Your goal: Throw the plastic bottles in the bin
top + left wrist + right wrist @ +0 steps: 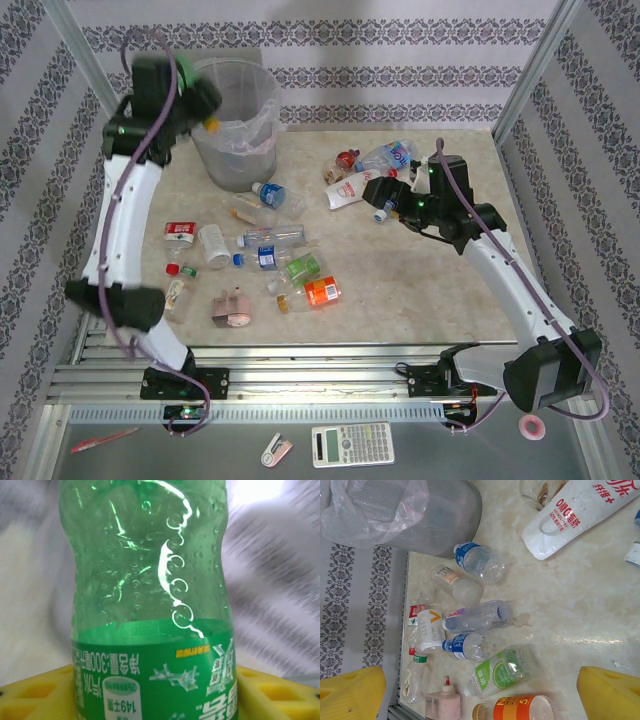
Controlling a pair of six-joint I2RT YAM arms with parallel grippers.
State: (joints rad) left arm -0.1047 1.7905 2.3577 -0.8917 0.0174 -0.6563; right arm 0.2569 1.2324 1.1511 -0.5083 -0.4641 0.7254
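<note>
1. Nearest the arm bases, a pink lumpy object (232, 308) lies on the beige table (430, 300). A small clear bottle with a green cap (178, 290) lies just to its left.
2. Mid-table, left of centre, a scatter of crushed clear plastic bottles lies on its sides: orange-labelled bottle (322, 291), green-labelled bottle (302, 267), blue-labelled bottle (268, 258), white-labelled bottle (213, 245), red-labelled bottle (180, 232).
3. The right gripper (481, 692) hangs over the table right of centre, with its yellow fingers spread wide and nothing between them.
4. Just beyond it lies a white pouch with red print (348, 190), with more clear bottles behind.
5. The tall translucent grey bin (235, 160) stands at the far left, a clear bag over its rim. A blue-capped clear bottle (268, 193) lies near its foot.
6. The left gripper (156, 695) is raised at the bin's left rim. A green plastic bottle (150, 580) sits between its yellow fingers; whether it is clamped or loose, cannot tell.
</note>
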